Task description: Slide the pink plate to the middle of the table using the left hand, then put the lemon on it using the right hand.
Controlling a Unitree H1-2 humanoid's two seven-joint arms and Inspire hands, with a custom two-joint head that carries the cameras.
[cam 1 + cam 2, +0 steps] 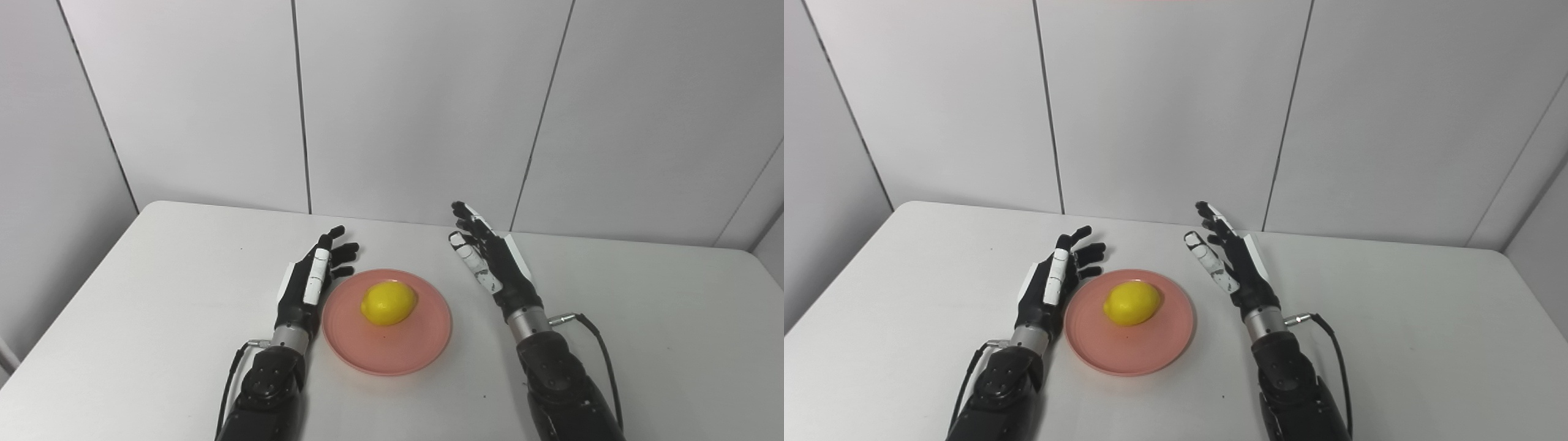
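- Left eye view: a pink plate [387,343] sat near the middle of a white table [643,343], with a yellow lemon [389,302] resting on its upper half, toward 12 o'clock from the plate's centre.
- The left hand [310,283] lay just beside the plate's rim at 9 o'clock, fingers spread and holding nothing; I could not tell whether it touched the rim.
- The right hand [490,260] hovered at 2 o'clock from the plate, well apart from it, fingers spread and empty.
- Right eye view: the lemon [1132,302] looked smooth, oval and glossy, likely light, firm and prone to rolling; a wrap around its middle would suit.
- The plate [1130,343] looked shallow, rigid and light, likely sliding easily when pushed at the rim.
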